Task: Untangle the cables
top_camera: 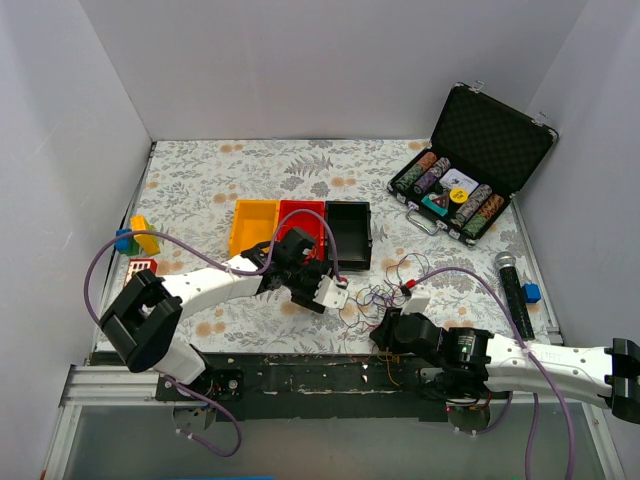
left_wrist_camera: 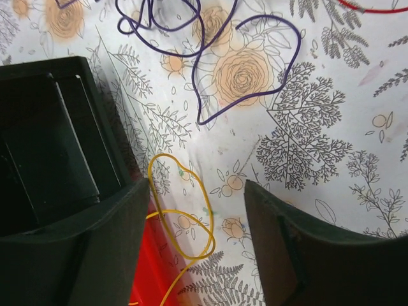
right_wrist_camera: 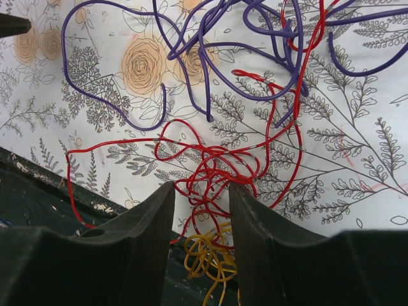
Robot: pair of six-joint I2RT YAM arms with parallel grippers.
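Note:
The cables point(top_camera: 375, 297) lie as a thin tangle on the floral cloth between my two grippers. My left gripper point(top_camera: 325, 292) is open and empty. In the left wrist view a yellow cable loop point(left_wrist_camera: 185, 217) lies on the cloth between its jaws point(left_wrist_camera: 196, 191), with purple cable point(left_wrist_camera: 255, 64) beyond. My right gripper point(top_camera: 385, 330) is open at the table's front edge. In the right wrist view a knot of red cable point(right_wrist_camera: 213, 167) sits at its fingertips point(right_wrist_camera: 201, 186), untouched as far as I can see. A yellow clump point(right_wrist_camera: 207, 255) lies between the jaws and purple cable point(right_wrist_camera: 217, 44) beyond.
Yellow point(top_camera: 254, 226), red point(top_camera: 303, 222) and black point(top_camera: 348, 235) bins stand behind the left gripper; the black bin point(left_wrist_camera: 44, 146) and red bin point(left_wrist_camera: 143, 268) show close by in the left wrist view. An open poker chip case point(top_camera: 470, 160), a microphone point(top_camera: 512, 290) and toy blocks point(top_camera: 140, 238) lie around.

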